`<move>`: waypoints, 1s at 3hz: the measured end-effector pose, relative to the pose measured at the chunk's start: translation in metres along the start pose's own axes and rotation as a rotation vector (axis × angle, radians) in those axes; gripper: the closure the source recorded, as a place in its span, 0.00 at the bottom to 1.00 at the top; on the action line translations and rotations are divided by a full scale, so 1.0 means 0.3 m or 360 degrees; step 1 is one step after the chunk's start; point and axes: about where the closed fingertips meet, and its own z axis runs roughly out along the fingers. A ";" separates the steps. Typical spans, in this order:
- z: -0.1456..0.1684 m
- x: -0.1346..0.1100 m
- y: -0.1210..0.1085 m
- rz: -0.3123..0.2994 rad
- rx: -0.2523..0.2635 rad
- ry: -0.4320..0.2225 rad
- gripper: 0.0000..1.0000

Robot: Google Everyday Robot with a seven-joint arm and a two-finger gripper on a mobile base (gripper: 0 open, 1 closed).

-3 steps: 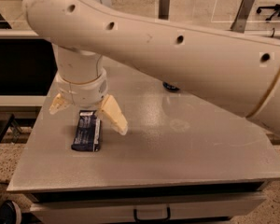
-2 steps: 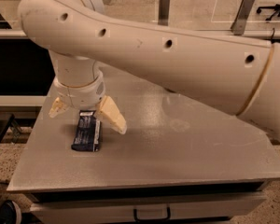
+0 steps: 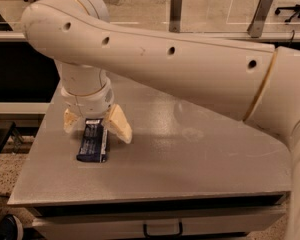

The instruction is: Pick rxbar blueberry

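my gripper (image 3: 96,132) hangs low near the left edge of the grey flat-topped desk (image 3: 200,159), tan fingers (image 3: 121,128) spread wide astride the far end of the flat dark navy-blue foil-wrapped rxbar blueberry (image 3: 92,145) lying there; the drawer (image 3: 162,227) under the front edge is shut.

Rxbar blueberry (image 3: 92,144) lies flat on counter (image 3: 200,159), toward the left front corner, long axis running front to back. Gripper (image 3: 96,132) sits just over the bar's far end, fingers spread, one on each side of it; whether they touch cannot be told. Arm (image 3: 165,59) crosses above the counter from right to left, behind the bar. Drawer handle (image 3: 162,229) sits below the counter's front edge, right of the bar.
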 end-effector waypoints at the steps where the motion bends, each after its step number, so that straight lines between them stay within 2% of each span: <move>1: 0.000 0.012 0.000 -0.0006 -0.0012 0.0009 0.43; 3: -0.055 0.024 0.014 0.0060 0.0006 -0.0007 0.88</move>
